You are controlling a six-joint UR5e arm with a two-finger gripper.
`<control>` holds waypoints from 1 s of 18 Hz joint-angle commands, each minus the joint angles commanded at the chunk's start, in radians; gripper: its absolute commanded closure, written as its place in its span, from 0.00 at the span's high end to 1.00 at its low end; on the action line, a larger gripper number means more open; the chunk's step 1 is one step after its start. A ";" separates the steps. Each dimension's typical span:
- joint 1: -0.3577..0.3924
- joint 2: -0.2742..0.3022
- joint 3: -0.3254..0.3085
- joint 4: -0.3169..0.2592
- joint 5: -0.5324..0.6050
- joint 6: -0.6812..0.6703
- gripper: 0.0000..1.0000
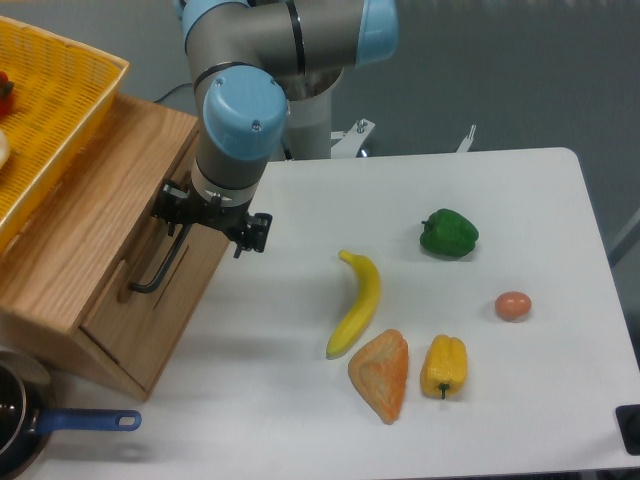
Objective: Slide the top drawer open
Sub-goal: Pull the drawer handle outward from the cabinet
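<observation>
White table (pixel 480 400) carries a wooden chest at its left edge. On its sloped front sits the top drawer (pixel 130 265), not visibly pulled out. At its black handle's upper end waits the hand (pixel 185 232); it is open, not gripping. Pulling remains.

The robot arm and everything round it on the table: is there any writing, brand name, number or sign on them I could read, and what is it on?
None: no readable word, number or sign shows anywhere in this view.
The robot arm, with its grey body and blue caps, shows no visible label.
The wooden drawer unit and the yellow basket are plain.
The banana, peppers, egg and bread carry no stickers.
</observation>
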 joint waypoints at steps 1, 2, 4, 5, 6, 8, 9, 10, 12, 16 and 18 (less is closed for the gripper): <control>0.000 -0.002 0.000 0.002 0.000 0.002 1.00; 0.002 -0.003 0.000 0.002 0.000 0.005 1.00; 0.005 -0.002 0.003 0.002 0.000 0.005 1.00; 0.008 -0.002 0.005 0.000 0.000 0.006 1.00; 0.012 0.000 0.006 0.000 0.000 0.006 1.00; 0.015 0.000 0.009 0.000 0.000 0.006 1.00; 0.015 0.000 0.011 0.000 0.000 0.006 1.00; 0.017 0.000 0.009 0.000 0.000 0.006 1.00; 0.021 -0.002 0.011 0.000 0.014 0.008 1.00; 0.031 -0.003 0.012 0.002 0.018 0.009 1.00; 0.034 -0.003 0.015 0.003 0.028 0.012 1.00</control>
